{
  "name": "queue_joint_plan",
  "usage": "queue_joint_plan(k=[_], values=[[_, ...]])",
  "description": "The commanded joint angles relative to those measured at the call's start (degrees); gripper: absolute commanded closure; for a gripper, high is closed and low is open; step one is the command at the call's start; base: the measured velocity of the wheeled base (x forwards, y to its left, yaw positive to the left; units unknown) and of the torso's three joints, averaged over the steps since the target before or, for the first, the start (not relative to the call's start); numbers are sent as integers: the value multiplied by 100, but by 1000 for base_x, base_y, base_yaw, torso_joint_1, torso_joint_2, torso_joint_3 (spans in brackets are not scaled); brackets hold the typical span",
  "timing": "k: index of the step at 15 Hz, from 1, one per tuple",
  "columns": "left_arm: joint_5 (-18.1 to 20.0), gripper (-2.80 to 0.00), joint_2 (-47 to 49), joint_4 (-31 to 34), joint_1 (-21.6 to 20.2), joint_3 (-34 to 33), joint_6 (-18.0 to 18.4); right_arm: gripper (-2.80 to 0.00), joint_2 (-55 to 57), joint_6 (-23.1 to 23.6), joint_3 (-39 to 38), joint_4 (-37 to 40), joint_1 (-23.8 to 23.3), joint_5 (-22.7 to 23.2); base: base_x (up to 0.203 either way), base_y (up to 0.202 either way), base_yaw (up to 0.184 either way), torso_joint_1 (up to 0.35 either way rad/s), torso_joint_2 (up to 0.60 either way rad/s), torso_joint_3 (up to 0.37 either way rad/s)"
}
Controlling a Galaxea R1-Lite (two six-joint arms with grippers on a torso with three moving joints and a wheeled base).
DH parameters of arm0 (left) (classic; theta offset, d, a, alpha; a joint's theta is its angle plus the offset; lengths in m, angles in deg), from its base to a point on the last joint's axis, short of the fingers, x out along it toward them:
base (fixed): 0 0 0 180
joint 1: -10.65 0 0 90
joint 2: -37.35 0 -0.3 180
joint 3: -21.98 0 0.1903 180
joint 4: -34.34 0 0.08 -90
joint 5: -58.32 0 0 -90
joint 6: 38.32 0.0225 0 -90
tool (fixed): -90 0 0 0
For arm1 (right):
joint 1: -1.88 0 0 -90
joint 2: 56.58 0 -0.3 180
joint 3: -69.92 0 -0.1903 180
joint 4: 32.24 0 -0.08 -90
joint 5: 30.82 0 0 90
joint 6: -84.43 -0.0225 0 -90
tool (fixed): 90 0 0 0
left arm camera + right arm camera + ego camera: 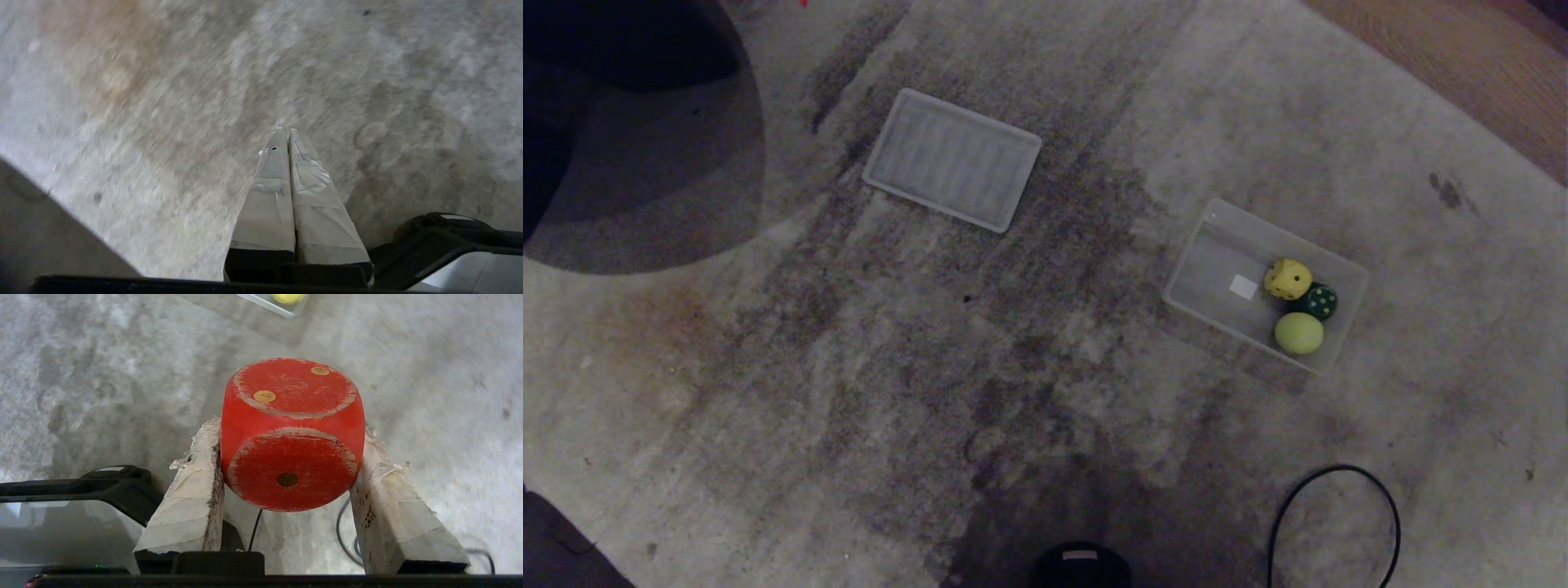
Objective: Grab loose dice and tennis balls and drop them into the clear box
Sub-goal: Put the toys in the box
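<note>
Scanning from the white ribbed panel (952,159), we find the clear box (1217,269) to its right, holding the yellow die (1288,279), dark green die (1319,301) and a tennis ball (1298,333). Our left gripper (286,134) is pressed together; our right gripper (292,428) clamps the red die (292,433).

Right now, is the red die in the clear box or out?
Out: the right gripper holds the red die above the carpet, apart from the clear box.
</note>
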Motion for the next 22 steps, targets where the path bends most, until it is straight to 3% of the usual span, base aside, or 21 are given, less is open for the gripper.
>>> queue_joint_plan(k=[1, 12, 22], values=[[-6, 0, 9, 1, 0, -9, -3, 0, 16, -2, -3, 6, 2, 1, 5, 0, -72, 2, -5, 2], [-6, 0, 9, -7, 0, -9, 6, 0, 16, -2, -6, 6, 2, 1, 0, 0, 0, 0, 0, 0], [-14, 0, 9, 1, 0, -9, -9, 0, 16, 22, -6, 6, 2, 1, 0, 0, 0, 1, 2, -110]])
